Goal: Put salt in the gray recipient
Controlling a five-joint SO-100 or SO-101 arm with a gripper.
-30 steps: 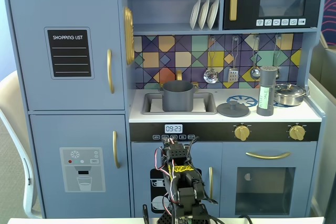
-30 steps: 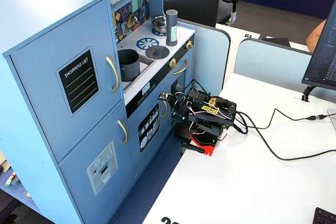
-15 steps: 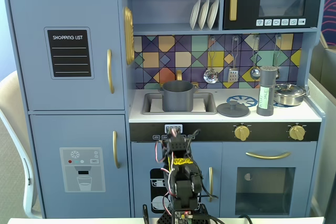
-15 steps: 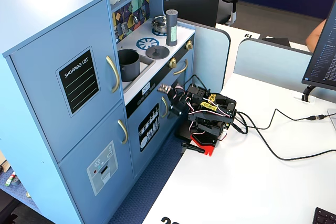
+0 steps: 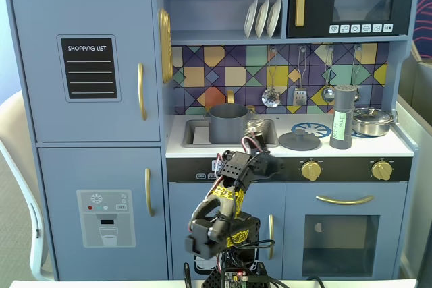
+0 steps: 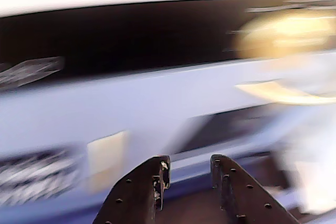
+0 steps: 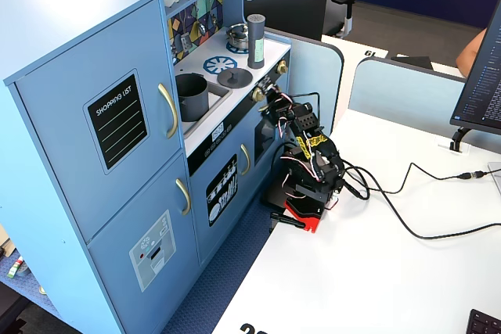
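Observation:
The salt shaker (image 5: 343, 118), a tall gray cylinder, stands upright on the toy kitchen's counter at the right, next to the stove; it also shows in the other fixed view (image 7: 256, 41). The gray pot (image 5: 227, 124) sits in the sink (image 7: 192, 97). My gripper (image 5: 268, 164) is low in front of the counter's black knob panel, between pot and shaker, and touches neither. In the blurred wrist view my gripper (image 6: 190, 160) has its jaws apart with nothing between them, facing the kitchen front.
A flat gray lid (image 5: 300, 141) lies on the counter between sink and shaker. A silver pot (image 5: 372, 121) stands at the far right. Gold knobs (image 5: 310, 170) line the front panel. Cables (image 7: 407, 209) trail across the white table behind the arm.

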